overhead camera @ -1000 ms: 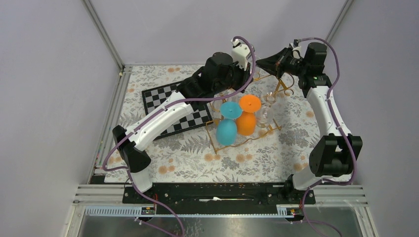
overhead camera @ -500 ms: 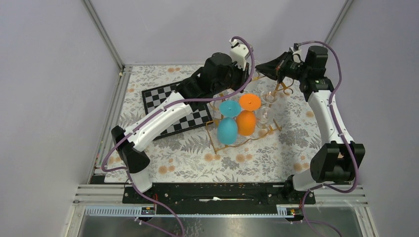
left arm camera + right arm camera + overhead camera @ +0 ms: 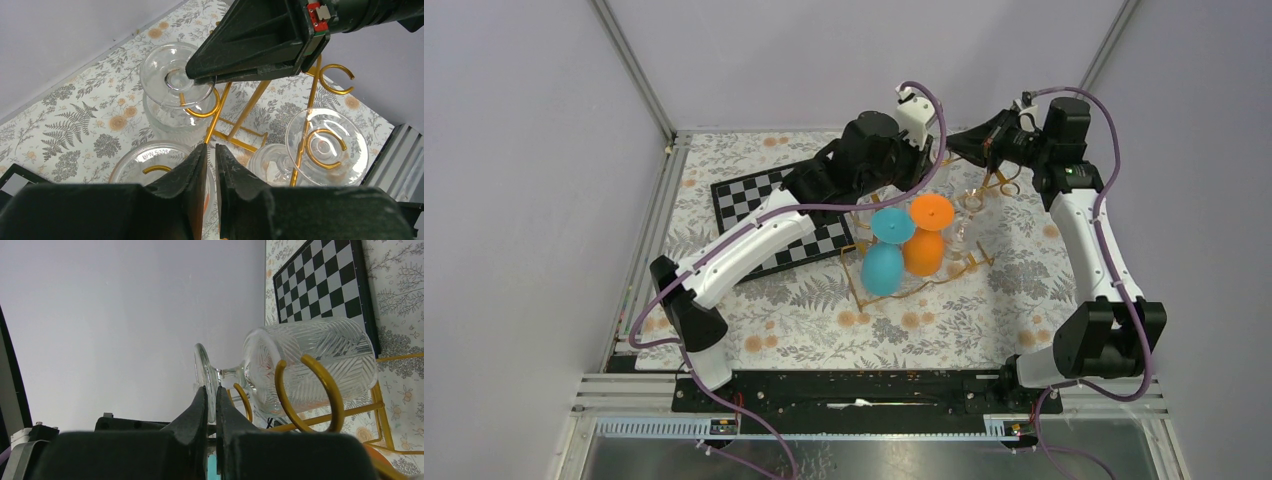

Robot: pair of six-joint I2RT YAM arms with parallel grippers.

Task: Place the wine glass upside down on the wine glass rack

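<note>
Right wrist: fingers (image 3: 198, 412) tight on glass (image 3: 312, 360)

Three clear cut-glass wine glasses (image 3: 160, 70), one orange wine glass (image 3: 922, 250) and one teal wine glass (image 3: 882, 268) at centre, one gold wire wine glass rack (image 3: 248, 107), one black-and-white chessboard (image 3: 754, 195) at left.

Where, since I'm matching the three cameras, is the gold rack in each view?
Top external: rack right of centre, around the blue glass and orange glass.
Left wrist: centre to right, gold legs and loops.
Right wrist: lower right, loops crossing the clear glass.
Shared landmark: right gripper, shut on that glass's foot.
</note>
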